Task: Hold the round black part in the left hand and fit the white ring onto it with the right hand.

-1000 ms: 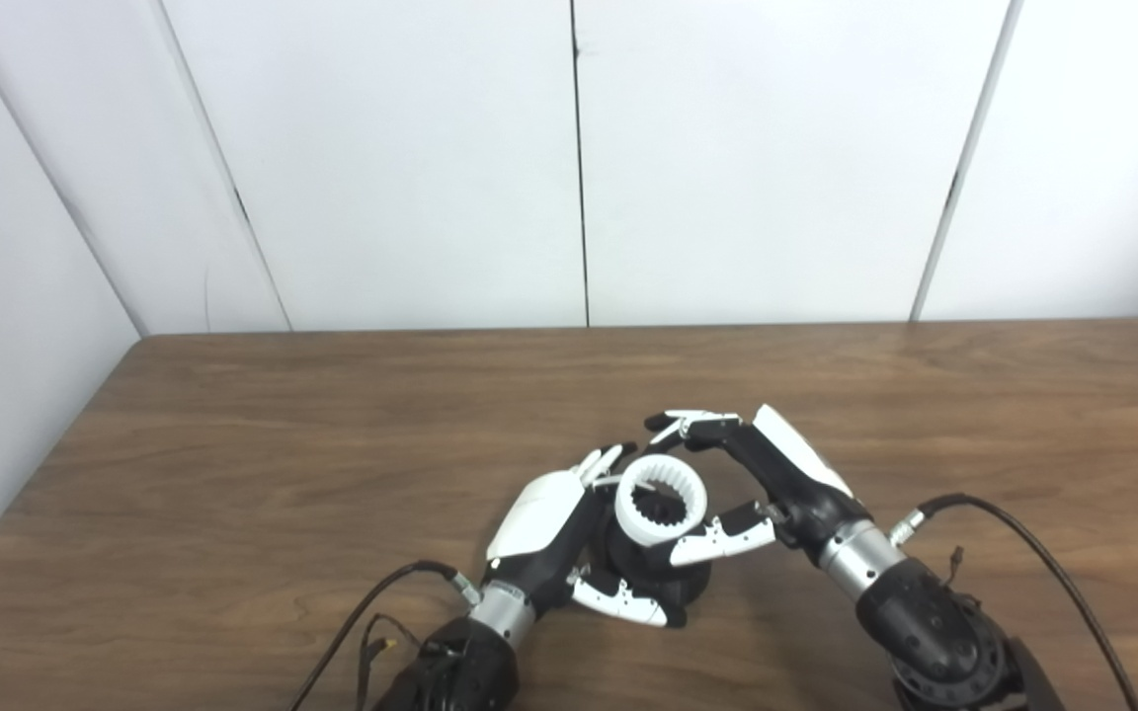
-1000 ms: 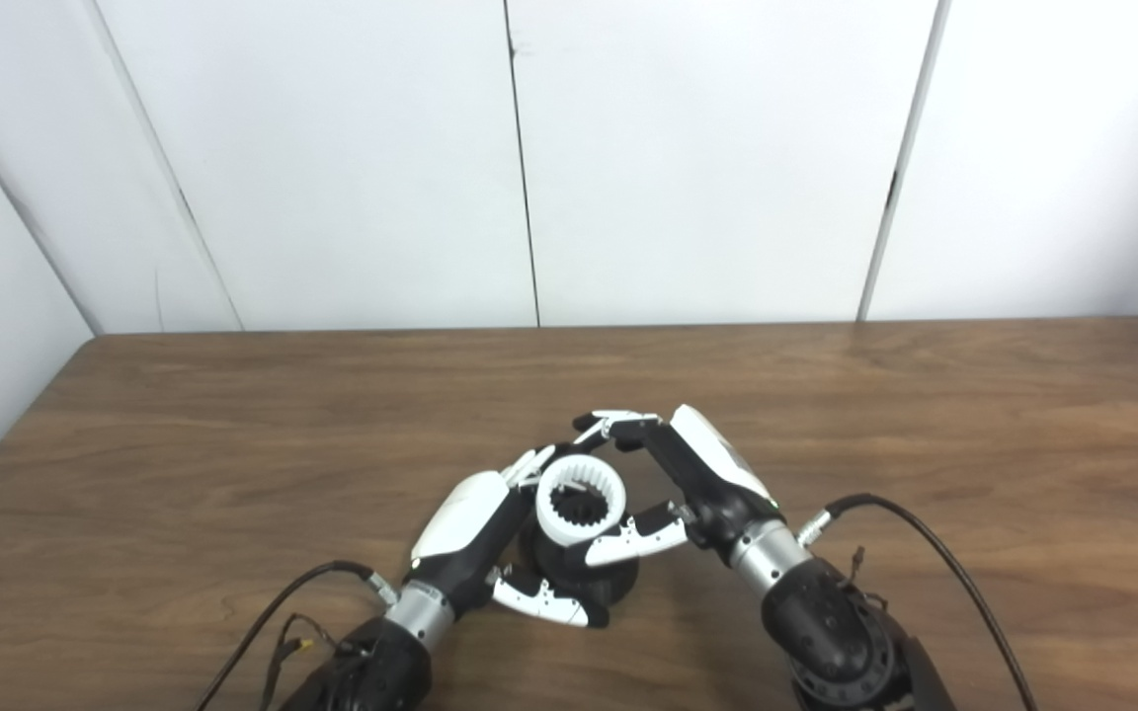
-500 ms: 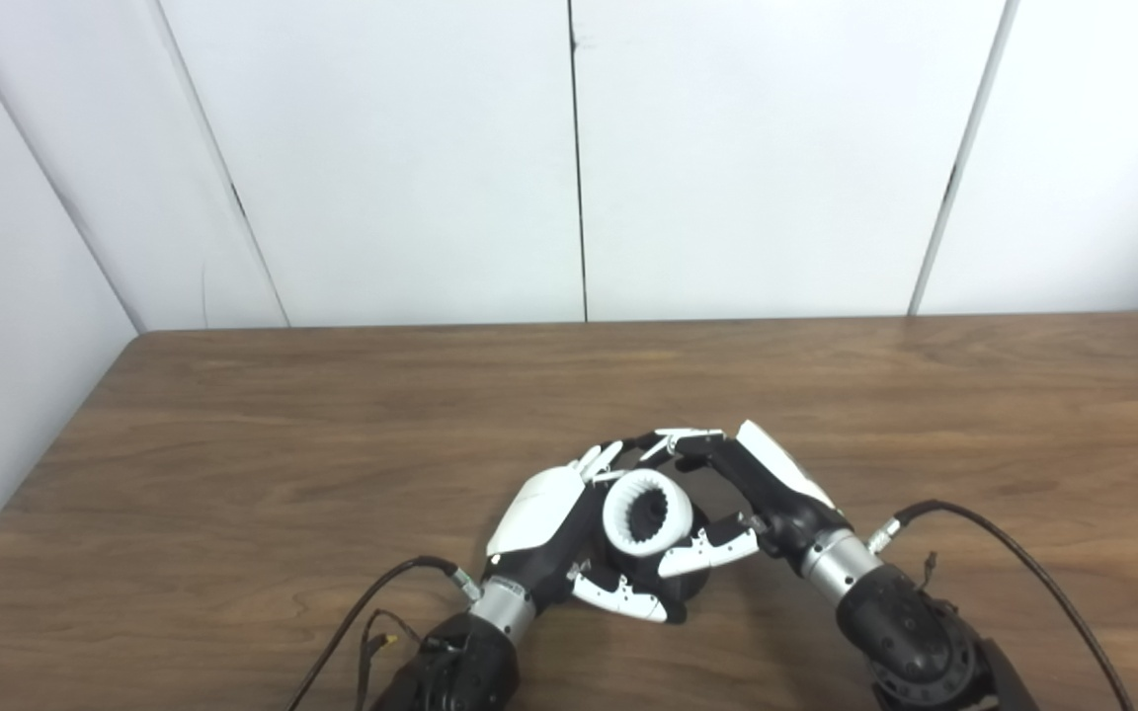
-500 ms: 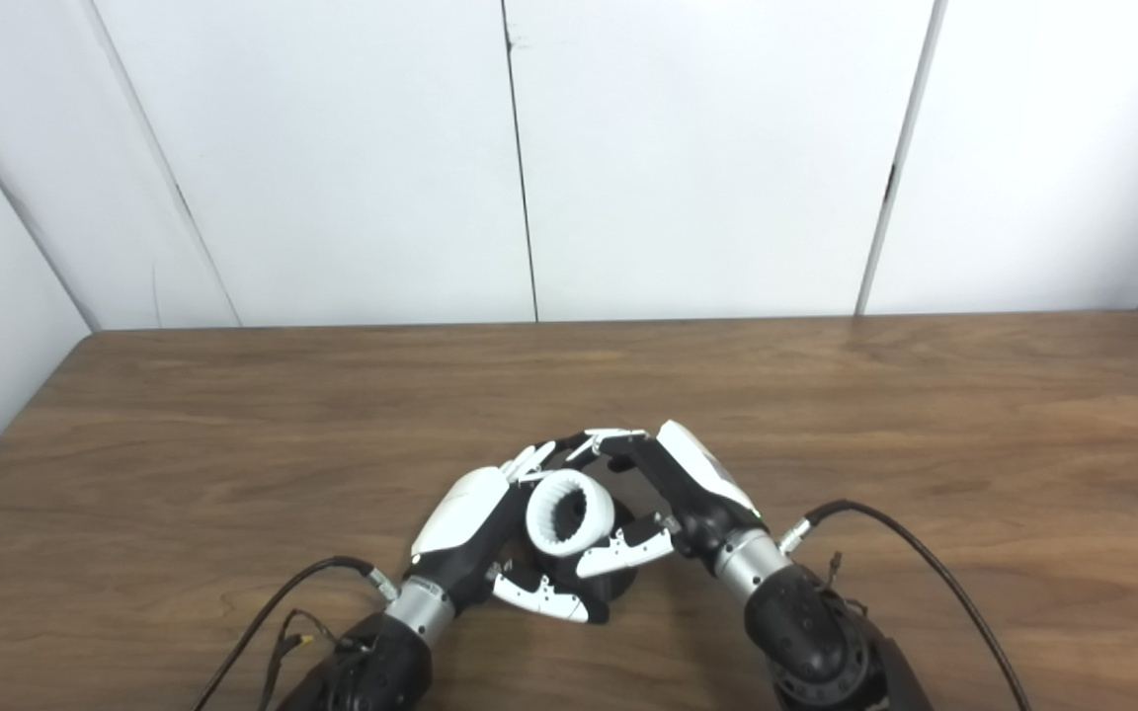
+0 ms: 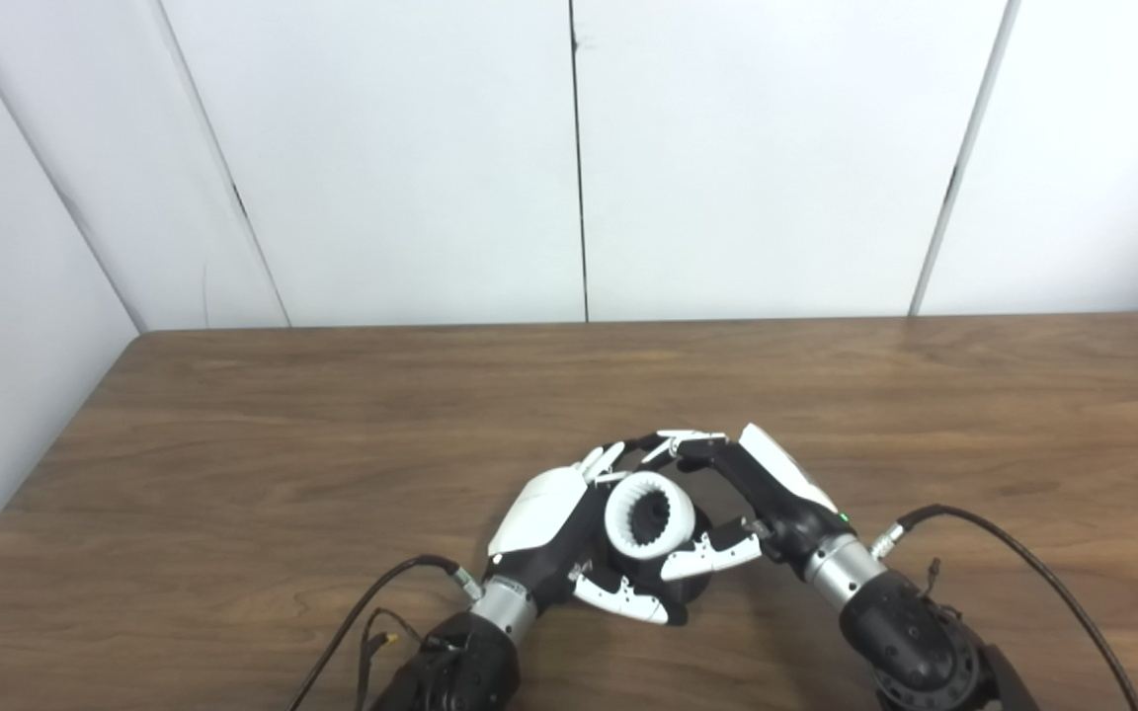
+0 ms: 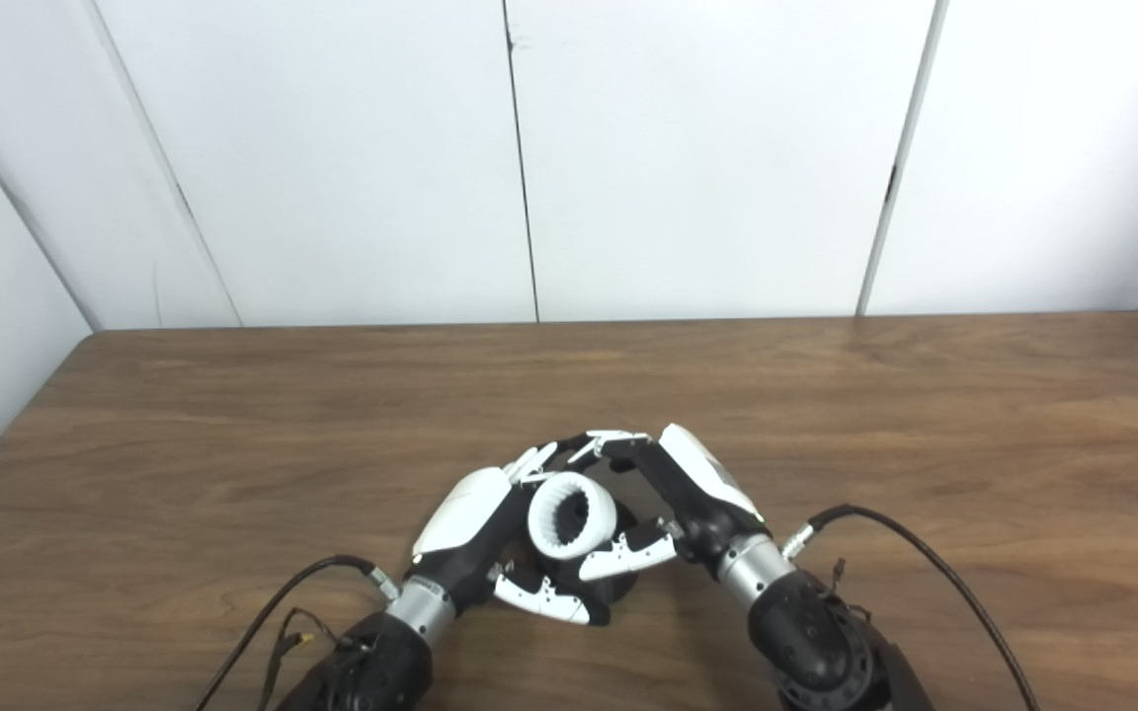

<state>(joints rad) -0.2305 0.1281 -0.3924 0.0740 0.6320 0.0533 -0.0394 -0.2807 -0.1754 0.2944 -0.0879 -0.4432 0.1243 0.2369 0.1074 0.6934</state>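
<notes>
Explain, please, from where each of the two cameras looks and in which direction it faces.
Left eye view: on the head, left side, facing forward and down at the wooden table; both forearms enter from below.
Right eye view: beside it, slightly to the right, same direction; the hands appear further left.
Shared: left hand around the round black part, right hand on the white ring, white wall panels behind.

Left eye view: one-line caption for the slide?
Left hand holds the round black part above the wooden table while the right hand sets the white ring against it.
</notes>
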